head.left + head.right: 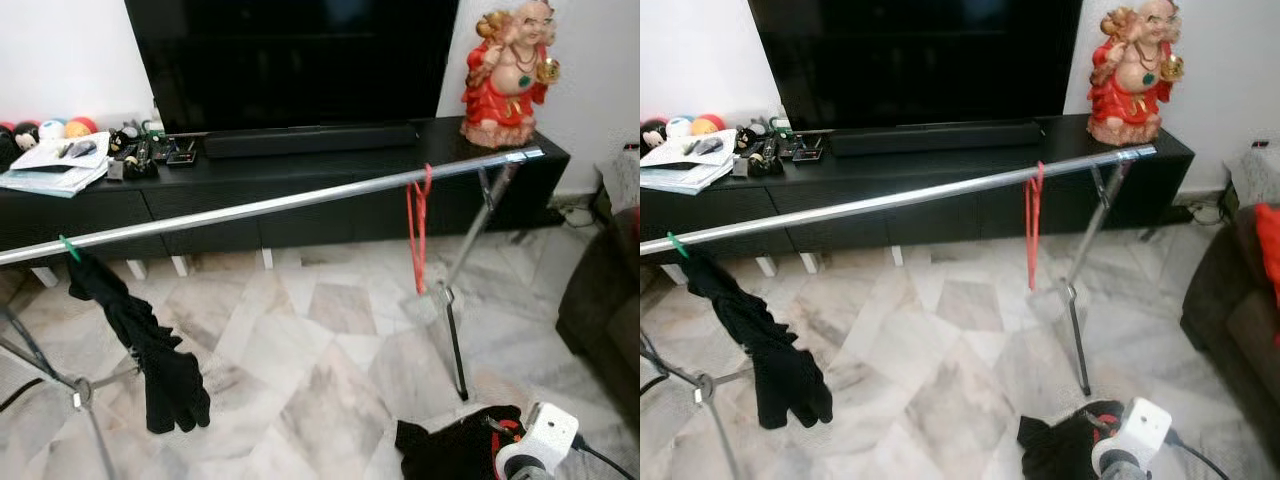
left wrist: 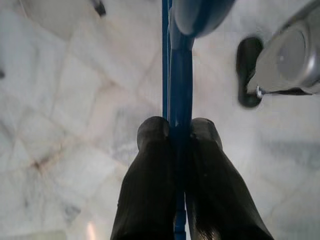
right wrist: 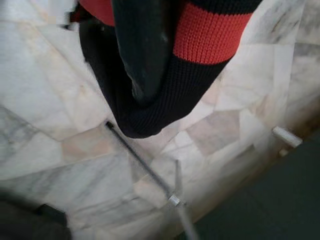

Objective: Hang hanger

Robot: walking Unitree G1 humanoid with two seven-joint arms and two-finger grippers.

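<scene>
1. As the robot looked down from its head, the left eye view showed a long shiny metal rail (image 1: 270, 205) running across the room in front of a low black TV cabinet (image 1: 300, 190). A thin red hanger (image 1: 418, 235) hung on the rail near its right end. A green hanger (image 1: 68, 247) held a black cloth (image 1: 150, 350) on the rail at the left. The right arm's white wrist (image 1: 535, 445) sat low at the bottom, with a black and red knitted garment (image 1: 450, 445) bunched next to it.

2. The right eye view showed the same room, with a red and gold laughing statue (image 1: 1130, 70) standing on the cabinet's right end.

3. In the left wrist view, the left gripper (image 2: 179, 131) had its two black fingers (image 2: 150, 175) pressed tight on a thin blue plastic hanger (image 2: 180, 75). The hanger pointed away over the white marble floor (image 2: 65, 100).

4. In the right wrist view, one black finger (image 3: 145, 55) of the right gripper lay against the knitted garment. I could not tell if its fingers were apart or together.

5. To do this step well, I think the left arm should lift the blue hanger above the rail, pick a bare spot between the cloth and the red hanger, lower the hook over it, and only then let go.
</scene>
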